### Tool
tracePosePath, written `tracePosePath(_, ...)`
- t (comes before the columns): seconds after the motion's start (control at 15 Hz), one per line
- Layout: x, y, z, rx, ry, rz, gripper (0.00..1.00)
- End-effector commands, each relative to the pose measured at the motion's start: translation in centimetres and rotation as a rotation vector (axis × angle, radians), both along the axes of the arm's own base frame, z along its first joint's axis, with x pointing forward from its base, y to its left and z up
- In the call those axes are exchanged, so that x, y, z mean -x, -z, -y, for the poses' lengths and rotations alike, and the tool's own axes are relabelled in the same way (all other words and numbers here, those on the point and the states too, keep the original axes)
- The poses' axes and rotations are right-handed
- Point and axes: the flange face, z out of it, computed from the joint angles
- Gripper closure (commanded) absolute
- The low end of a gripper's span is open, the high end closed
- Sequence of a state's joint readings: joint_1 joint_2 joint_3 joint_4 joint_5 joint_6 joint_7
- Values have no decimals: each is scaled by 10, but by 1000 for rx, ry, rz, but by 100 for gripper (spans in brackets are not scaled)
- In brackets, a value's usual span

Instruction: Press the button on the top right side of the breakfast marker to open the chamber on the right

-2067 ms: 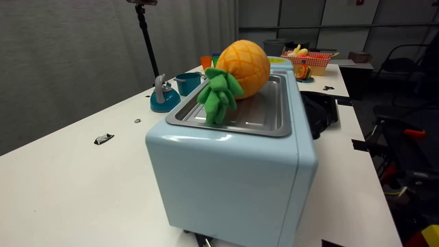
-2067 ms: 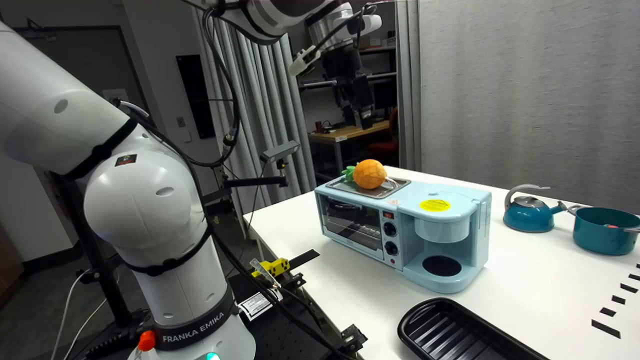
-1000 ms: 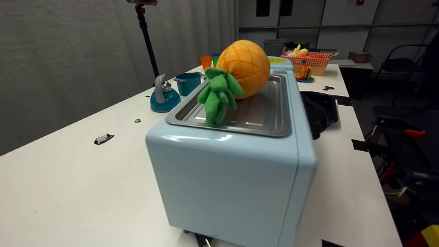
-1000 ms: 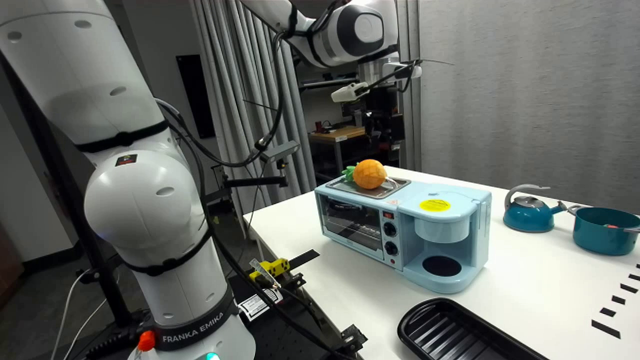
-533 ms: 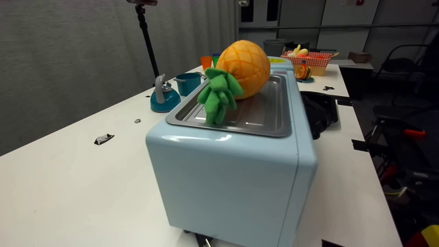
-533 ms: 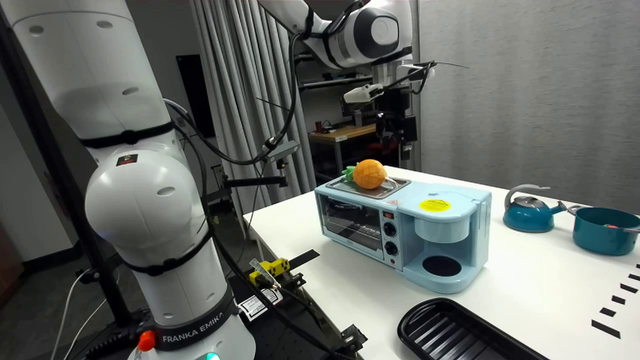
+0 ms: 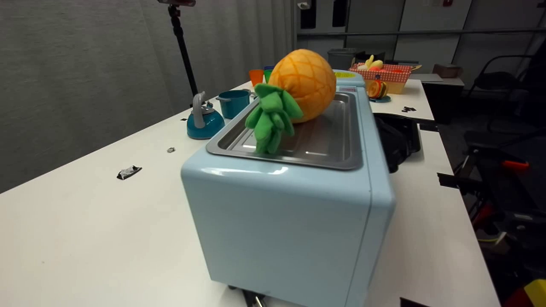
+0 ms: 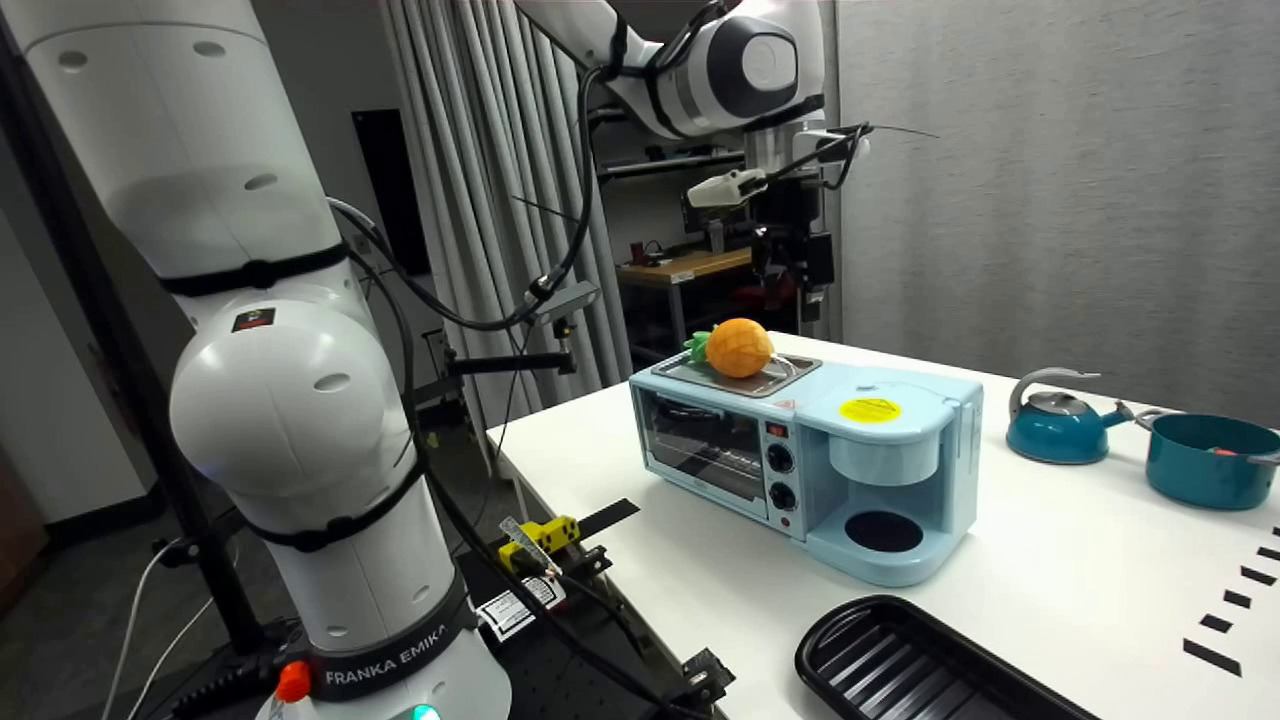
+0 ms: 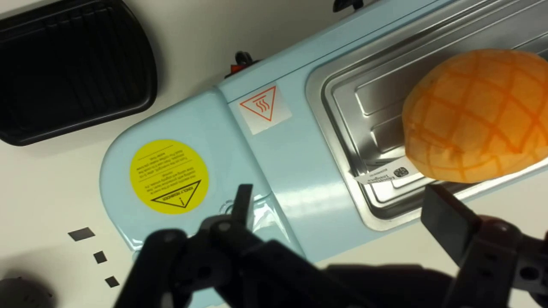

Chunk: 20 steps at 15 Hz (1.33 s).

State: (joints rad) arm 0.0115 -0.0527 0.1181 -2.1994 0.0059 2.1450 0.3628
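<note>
Gripper (image 9: 346,213), spread wide and empty, hung higher than the blue maker (image 9: 304,167). We guessed its button (image 9: 227,208), partly hidden in the wrist view, lay on top: likely stiff and slick, better pressed straight down than pinched.

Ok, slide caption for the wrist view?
Looking down past the open claw: a blue breakfast maker with a plush pineapple on its metal tray.

My white table (image 8: 1090,580) carries a light-blue breakfast maker (image 8: 808,460), with a black ridged tray (image 8: 920,670) lying near it. Also directly on the table: a teal kettle (image 8: 1058,437), near a teal pot (image 8: 1205,468), short black tape strips (image 8: 1212,658) and, visible in an exterior view, a checked basket (image 7: 392,77).
</note>
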Motion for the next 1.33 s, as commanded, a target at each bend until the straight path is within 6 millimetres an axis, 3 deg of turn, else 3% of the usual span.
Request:
tracePosePath(0.0,-4,12,14,55,8,13,0)
tracePosePath(0.33,-19,26,46,116,65,79,0)
tracePosePath(0.67,-33,48,58,144,141,103,2)
tracePosePath(0.8,-40,54,60,149,169,101,26)
tracePosePath(1.27,-54,55,59,139,254,93,79)
